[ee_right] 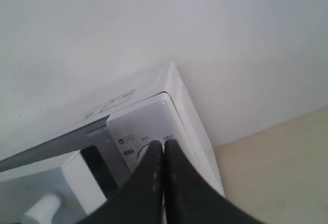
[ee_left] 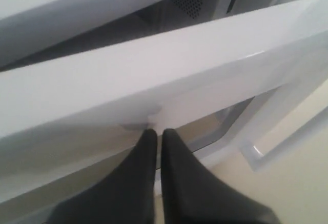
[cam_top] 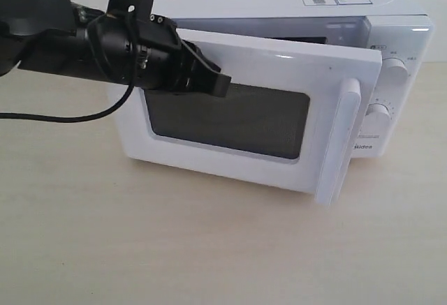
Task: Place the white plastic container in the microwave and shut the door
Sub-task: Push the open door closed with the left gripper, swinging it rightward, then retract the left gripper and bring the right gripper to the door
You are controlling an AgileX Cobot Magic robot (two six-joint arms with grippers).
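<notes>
The white Midea microwave [cam_top: 293, 5] stands at the back of the table, its two dials on the right. Its door [cam_top: 258, 120], with dark window and white bar handle [cam_top: 337, 141], hangs partly ajar. My left gripper [cam_top: 222, 82] is shut with nothing in it, its tips against the upper outer face of the door [ee_left: 154, 80] near the hinge side. In the left wrist view the left gripper [ee_left: 158, 131] touches the white door frame. My right gripper [ee_right: 163, 143] is shut and empty, hovering before the microwave's control panel [ee_right: 138, 126]. The white plastic container is hidden.
Bare beige tabletop [cam_top: 140, 249] spreads in front of the microwave. A black cable [cam_top: 70, 118] trails from the left arm over the table's left side. A plain white wall [ee_right: 205, 29] rises behind the microwave.
</notes>
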